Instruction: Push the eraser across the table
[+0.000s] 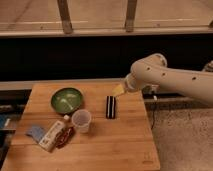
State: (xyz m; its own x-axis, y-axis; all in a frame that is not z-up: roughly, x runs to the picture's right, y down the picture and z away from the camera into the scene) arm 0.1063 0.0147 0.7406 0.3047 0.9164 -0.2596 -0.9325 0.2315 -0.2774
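The arm (172,80) was a thick, cream-white tube. It swelled into a smooth rounded joint just behind the jaws, and small dark dots ran along its shell. The gripper (118,90) looked pale yellow, and it hung above the far edge of the table (115,147).

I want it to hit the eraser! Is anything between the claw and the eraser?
No. In the camera view, only bare wooden table shows between the claw, near the table's far edge, and the black eraser just in front of it.
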